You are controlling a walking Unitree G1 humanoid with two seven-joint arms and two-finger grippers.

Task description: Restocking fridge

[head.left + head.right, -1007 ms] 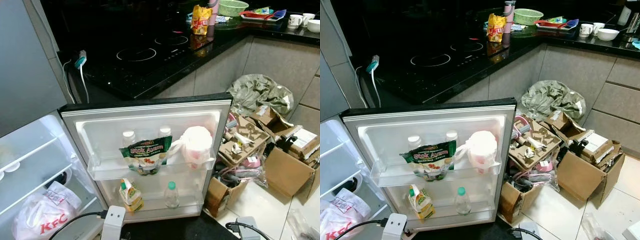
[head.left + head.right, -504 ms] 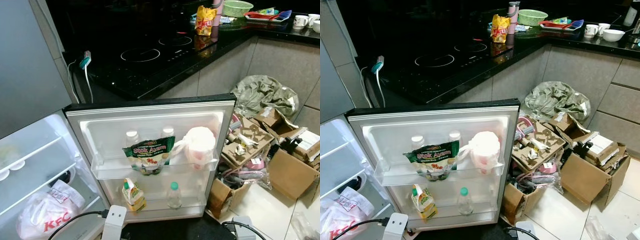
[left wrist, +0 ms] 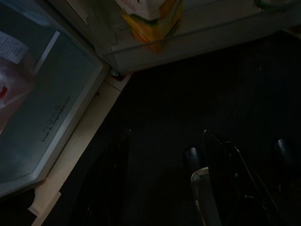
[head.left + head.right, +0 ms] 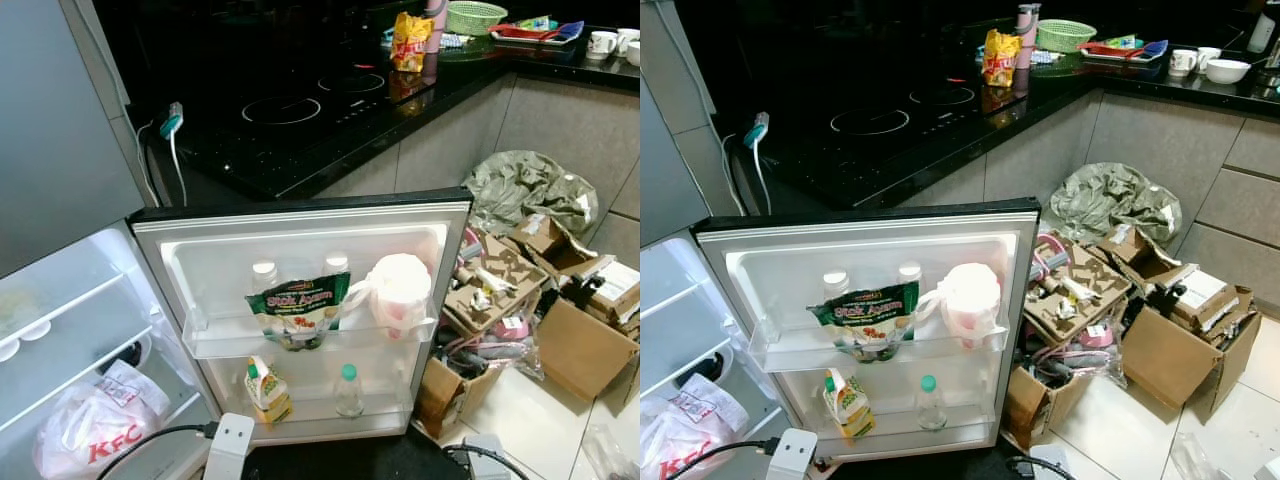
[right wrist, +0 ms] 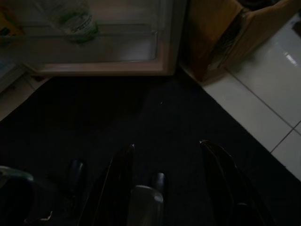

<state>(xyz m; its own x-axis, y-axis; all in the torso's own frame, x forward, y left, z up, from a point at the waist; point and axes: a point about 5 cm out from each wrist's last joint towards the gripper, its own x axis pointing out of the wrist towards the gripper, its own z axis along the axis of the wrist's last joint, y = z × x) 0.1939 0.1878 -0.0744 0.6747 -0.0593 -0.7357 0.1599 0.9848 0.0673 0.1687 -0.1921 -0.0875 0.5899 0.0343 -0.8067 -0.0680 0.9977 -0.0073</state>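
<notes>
The small fridge's door (image 4: 300,215) stands open toward me. Its upper door shelf holds a green Stok Ayam pouch (image 4: 296,309), two white-capped bottles (image 4: 264,272) and a knotted white plastic bag with something pinkish inside. On the lower shelf stand a yellow carton (image 4: 263,389) and a green-capped water bottle (image 4: 347,390). Inside the fridge a white KFC bag (image 4: 88,437) lies on the bottom. My left gripper (image 3: 167,134) hangs low over a dark mat by the door's foot, open and holding nothing. Over the same mat hangs my right gripper (image 5: 167,145), also open and holding nothing.
A black counter with an induction hob (image 4: 300,105) runs behind the door. It carries a yellow snack bag (image 4: 410,38), a green basket (image 4: 472,14) and cups. Cardboard boxes (image 4: 575,345) and a crumpled bag (image 4: 525,185) crowd the tiled floor on the right. A charger cable (image 4: 170,150) hangs off the counter.
The camera has shifted a little, moving the whole picture slightly to the right. The fridge's contents and both arms have not moved.
</notes>
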